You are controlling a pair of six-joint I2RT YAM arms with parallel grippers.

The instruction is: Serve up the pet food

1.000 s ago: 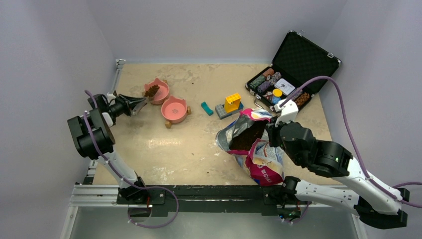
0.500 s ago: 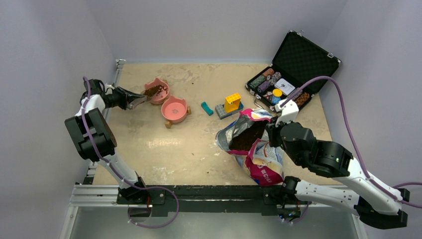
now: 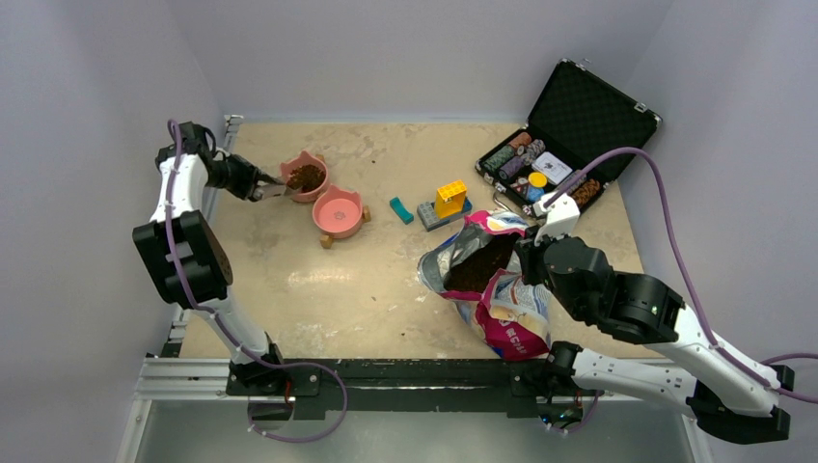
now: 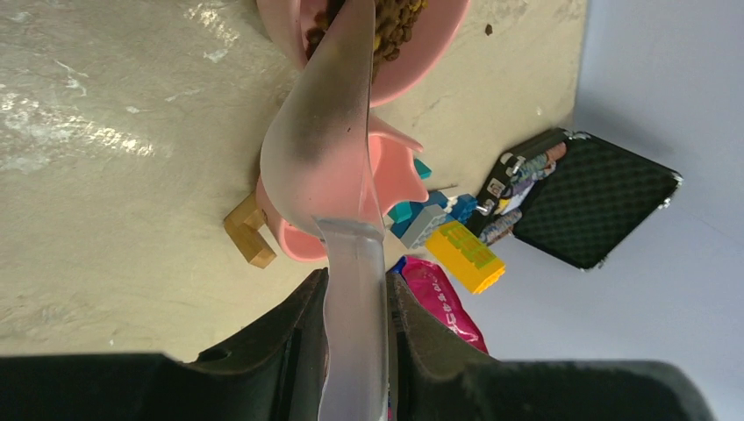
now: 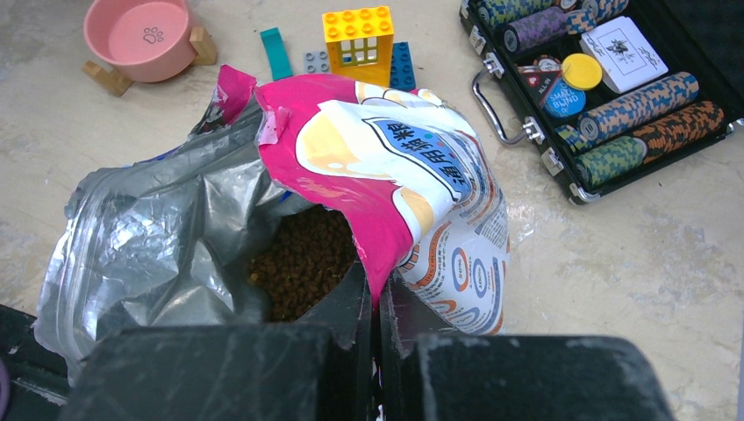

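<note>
Pouring step, I judge: left gripper (image 4: 355,303) clamps scoop (image 4: 323,149) handle, tip over far bowl (image 4: 425,61), kibble (image 4: 399,13) inside; right gripper (image 5: 377,303) pinches bag (image 5: 386,167) rim. Next probably calls for refilling from bag for empty near bowl (image 5: 140,35).

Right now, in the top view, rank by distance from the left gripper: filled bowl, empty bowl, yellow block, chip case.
From the left gripper:
1. filled bowl, beside it
2. empty bowl, farther right
3. yellow block, mid-table
4. chip case, far right
</note>
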